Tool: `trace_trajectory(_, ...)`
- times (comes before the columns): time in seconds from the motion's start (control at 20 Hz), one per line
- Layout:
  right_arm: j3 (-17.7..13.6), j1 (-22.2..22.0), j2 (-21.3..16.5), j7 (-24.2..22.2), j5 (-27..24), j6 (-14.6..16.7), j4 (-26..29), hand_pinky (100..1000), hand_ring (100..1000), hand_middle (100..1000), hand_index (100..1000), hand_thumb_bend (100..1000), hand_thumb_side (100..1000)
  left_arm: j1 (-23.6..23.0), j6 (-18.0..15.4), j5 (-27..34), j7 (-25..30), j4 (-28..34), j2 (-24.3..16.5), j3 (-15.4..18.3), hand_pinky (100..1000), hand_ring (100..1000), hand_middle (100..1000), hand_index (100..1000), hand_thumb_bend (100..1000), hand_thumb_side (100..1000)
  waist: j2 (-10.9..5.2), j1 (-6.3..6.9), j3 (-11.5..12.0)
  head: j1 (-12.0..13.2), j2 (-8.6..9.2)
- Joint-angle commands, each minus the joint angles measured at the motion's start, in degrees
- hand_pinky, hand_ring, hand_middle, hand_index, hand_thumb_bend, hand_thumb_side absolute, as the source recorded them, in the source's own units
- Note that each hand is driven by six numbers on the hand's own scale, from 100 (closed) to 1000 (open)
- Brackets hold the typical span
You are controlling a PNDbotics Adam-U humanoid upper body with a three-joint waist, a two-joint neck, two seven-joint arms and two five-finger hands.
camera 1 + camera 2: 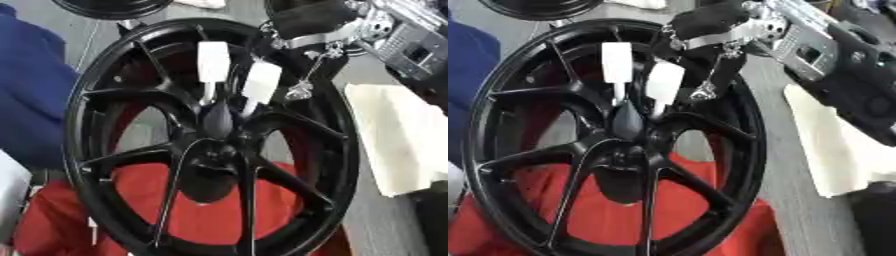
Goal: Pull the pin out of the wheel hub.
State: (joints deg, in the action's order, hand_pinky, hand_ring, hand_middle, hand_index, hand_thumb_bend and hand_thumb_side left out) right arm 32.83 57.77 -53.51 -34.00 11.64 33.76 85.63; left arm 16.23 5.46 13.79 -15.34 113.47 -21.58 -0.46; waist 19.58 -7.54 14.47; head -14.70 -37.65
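A black multi-spoke wheel [77,125] stands tilted across the middle of both views. A dark teardrop-shaped pin [219,119] sticks out just above the hub centre [210,167]. My right hand [710,21] reaches in from the upper right. Two of its fingers [213,61], with white pads and thin tips, stand apart on either side of the pin. A small silver tip ends one of the hand's black fingers. My left hand shows in neither view.
Red cloth [210,220] lies behind and below the wheel. A white foam pad [394,140] rests on the grey surface at right. Blue fabric [31,90] fills the left edge. Another black rim [109,7] sits at the top.
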Motion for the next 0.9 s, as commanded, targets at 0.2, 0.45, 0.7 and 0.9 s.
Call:
trace_trajectory(0.2, -2.0, 2.2, -0.2, -18.0, -2.3, 18.1, -0.8, 793, 736, 468, 495, 100, 100, 0.5, 0.0, -0.2, -0.1, 1.1, -0.5, 0.4, 699, 723, 596, 690, 100, 801, -1.21, 0.48, -0.2, -0.5, 0.65)
trace_trajectory(0.45, -2.5, 3.0, 0.3, -18.0, -4.8, 16.8, -1.4, 773, 705, 437, 446, 100, 100, 0.4, 0.1, -0.2, -0.2, 1.1, -0.6, 0.5, 699, 723, 597, 690, 100, 802, -1.34, 0.51, -0.4, -1.5, 0.20)
trace_trajectory(0.7, -3.5, 3.4, -0.1, -18.0, -6.3, 15.7, -1.3, 771, 701, 426, 429, 100, 100, 0.3, 0.0, -0.2, -0.4, 1.1, -0.7, 0.6, 699, 724, 597, 690, 100, 798, -1.53, 0.69, -0.6, -1.5, -0.05)
trace_trajectory(0.9, -4.9, 3.7, -0.6, -18.0, -7.4, 14.9, -1.1, 768, 697, 415, 418, 100, 100, 0.2, -0.1, -0.2, -0.5, 1.1, -0.7, 0.7, 699, 725, 598, 690, 100, 799, -1.70, 0.77, -0.9, -1.5, -0.22)
